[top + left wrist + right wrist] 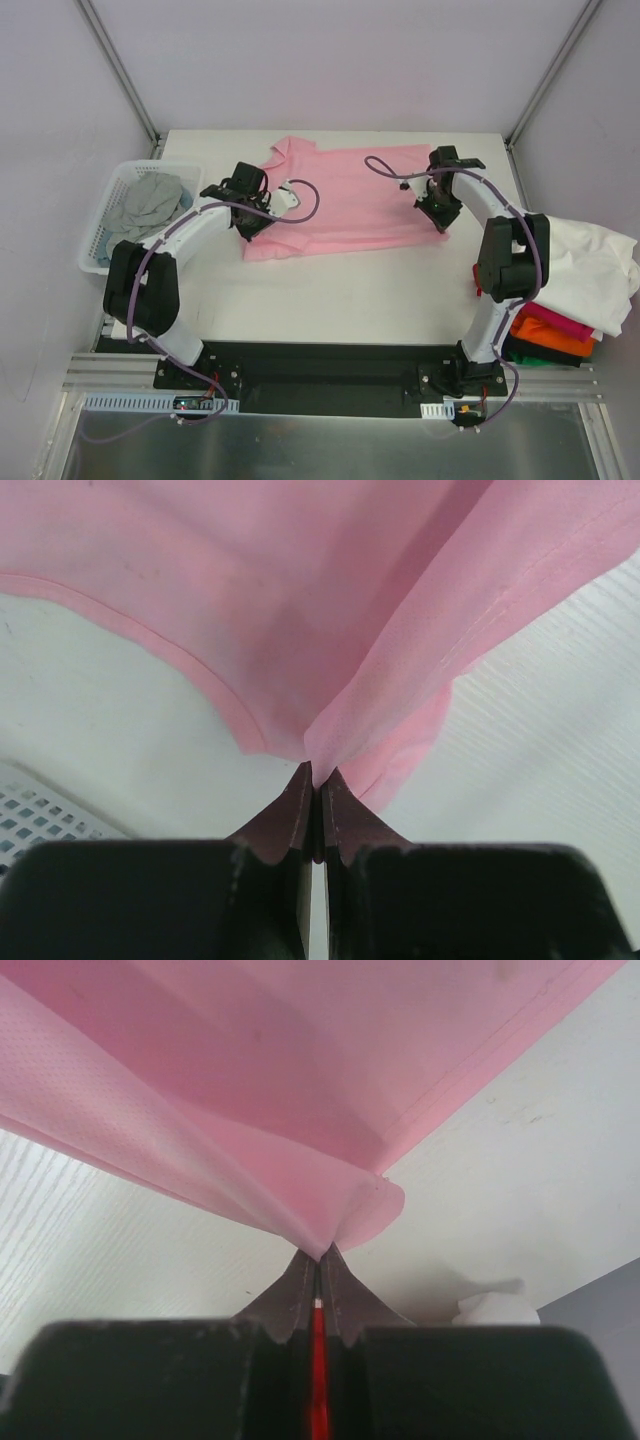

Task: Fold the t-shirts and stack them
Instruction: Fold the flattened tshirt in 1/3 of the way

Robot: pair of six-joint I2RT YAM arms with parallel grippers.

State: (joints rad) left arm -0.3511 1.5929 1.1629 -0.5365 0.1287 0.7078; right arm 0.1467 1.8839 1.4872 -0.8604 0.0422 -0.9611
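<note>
Left tool [316,780] and right tool [320,1258] both clamped on the pink shirt [350,200], one at each near corner, cloth stretching crosswise between them and ahead.

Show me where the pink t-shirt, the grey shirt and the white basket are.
pink t-shirt [350,200], top view, middle of its flat body.
grey shirt [150,200], top view, middle of the crumpled heap inside the basket.
white basket [92,258], top view, its left lattice wall.
</note>
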